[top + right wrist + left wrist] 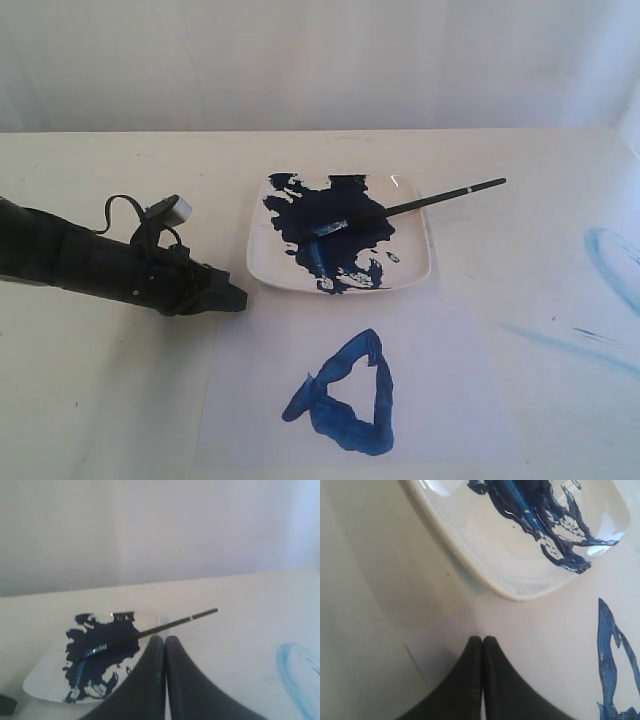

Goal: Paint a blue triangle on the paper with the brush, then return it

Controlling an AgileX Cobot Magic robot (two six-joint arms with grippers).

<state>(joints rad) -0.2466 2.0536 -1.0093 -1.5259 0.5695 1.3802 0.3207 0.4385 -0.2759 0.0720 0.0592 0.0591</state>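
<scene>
The brush (400, 208) lies on the plate (262, 262) with its bristles in the dark paint near the plate's middle. Its long axis runs from there toward the far right, where the handle end overhangs the rim. The blue triangle (345, 428) sits on the paper (450, 380), on the near side of the plate. The left gripper (236, 298) hangs low just left of the plate's near-left corner, and the brush lies to its right and farther off. This arm looks the nearer one, since the right gripper (165, 638) is outside the exterior view. Both grippers have their fingers pressed together and hold nothing, and the task looks finished.
</scene>
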